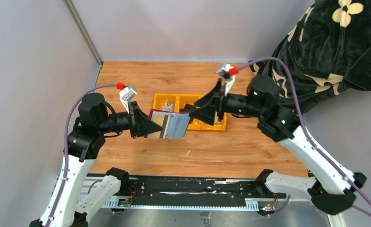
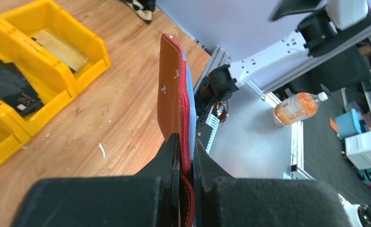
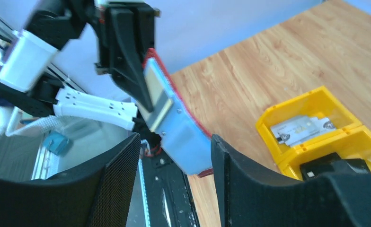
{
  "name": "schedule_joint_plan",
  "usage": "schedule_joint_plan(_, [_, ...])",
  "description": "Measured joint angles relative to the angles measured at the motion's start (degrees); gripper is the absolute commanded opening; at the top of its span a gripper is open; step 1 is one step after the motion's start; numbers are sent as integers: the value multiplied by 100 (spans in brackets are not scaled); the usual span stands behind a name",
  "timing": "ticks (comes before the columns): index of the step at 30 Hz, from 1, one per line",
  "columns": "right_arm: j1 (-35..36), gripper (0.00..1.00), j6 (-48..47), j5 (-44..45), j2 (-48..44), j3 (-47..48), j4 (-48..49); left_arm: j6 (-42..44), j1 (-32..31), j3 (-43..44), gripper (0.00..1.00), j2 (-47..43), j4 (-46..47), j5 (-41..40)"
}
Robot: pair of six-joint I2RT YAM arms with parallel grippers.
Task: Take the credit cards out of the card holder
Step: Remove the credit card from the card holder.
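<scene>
My left gripper [image 1: 145, 125] is shut on the left edge of the maroon card holder [image 1: 170, 125] and holds it open above the table. In the left wrist view the card holder [image 2: 174, 90] stands edge-on between my left gripper's jaws [image 2: 186, 151]. A tan card with a dark stripe [image 3: 157, 97] shows in its bluish-grey sleeves [image 3: 186, 137]. My right gripper [image 1: 189, 112] is open, its jaws on either side of the holder's free edge [image 3: 175, 138], not touching it. In the yellow tray lie a silvery card [image 3: 301, 129], a black card [image 2: 8, 87] and a tan-gold card [image 2: 60, 49].
The yellow three-compartment tray [image 1: 189, 96] sits on the wooden table just behind the holder. A black flowered cloth [image 1: 335, 42] hangs at the back right. A black metal rail [image 1: 183, 191] runs along the near edge. Grey walls close the left and back.
</scene>
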Motion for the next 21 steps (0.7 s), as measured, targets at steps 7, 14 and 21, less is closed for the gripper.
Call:
schedule_joint_plan(7, [-26, 60, 1805, -190, -1019, -1912, 2518, -131, 0, 11, 0, 31, 92, -310])
schedule_joint_plan(14, [164, 56, 3283, -350, -225, -2973, 4323, -555, 0, 9, 0, 31, 444, -310])
schedule_joint_plan(21, [308, 53, 4157, -560, 179, -3003, 5816, -734, 0, 9, 0, 31, 568, -304])
